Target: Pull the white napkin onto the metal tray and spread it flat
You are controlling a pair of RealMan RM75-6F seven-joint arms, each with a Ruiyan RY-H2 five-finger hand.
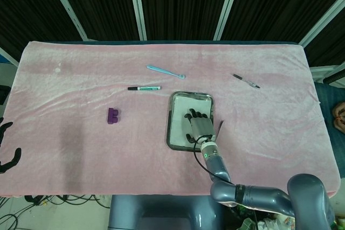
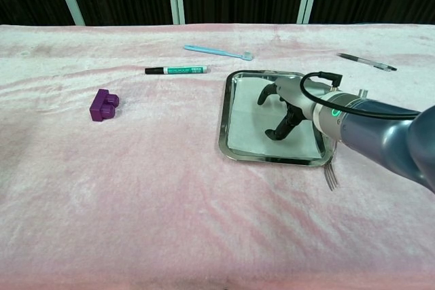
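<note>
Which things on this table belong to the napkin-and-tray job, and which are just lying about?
Belong to the job:
white napkin, lying in the tray
metal tray
right robot hand, over the napkin

Just lying about:
purple block
marker pen
light blue toothbrush
ballpoint pen
fork, beside the tray's right edge

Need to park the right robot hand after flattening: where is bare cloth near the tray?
Bare pink cloth lies in front of the metal tray and left of it, up to the purple block. Crowded behind: marker and toothbrush. A fork lies at the tray's right edge.
</note>
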